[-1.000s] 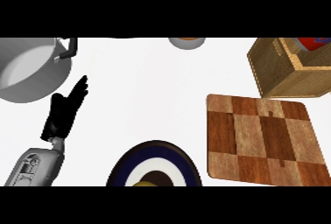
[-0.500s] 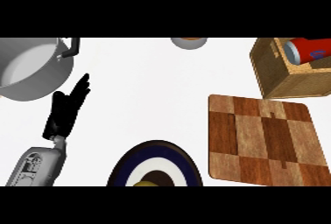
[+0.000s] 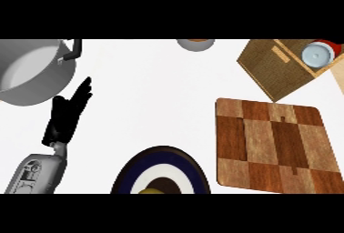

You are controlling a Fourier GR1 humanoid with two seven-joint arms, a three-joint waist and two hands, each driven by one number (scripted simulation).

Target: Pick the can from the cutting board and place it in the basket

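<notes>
The red can with a silver top (image 3: pixel 318 53) lies inside the woven basket (image 3: pixel 277 69) at the upper right. The checkered wooden cutting board (image 3: pixel 275 145) at the right has nothing on it. My left hand (image 3: pixel 67 114) rests open on the counter at the left, fingers straight and pointing up toward the pot. My right hand does not show in the head view.
A large grey pot (image 3: pixel 31 68) with a black handle stands at the upper left, just beyond my left fingertips. A dark blue and white plate (image 3: pixel 161 173) with something yellow on it sits at the bottom middle. A small bowl (image 3: pixel 196 43) peeks in at the top edge.
The basket has turned and slid left into fuller sight; the can's silver top now shows inside the basket. My left hand has stayed put.
</notes>
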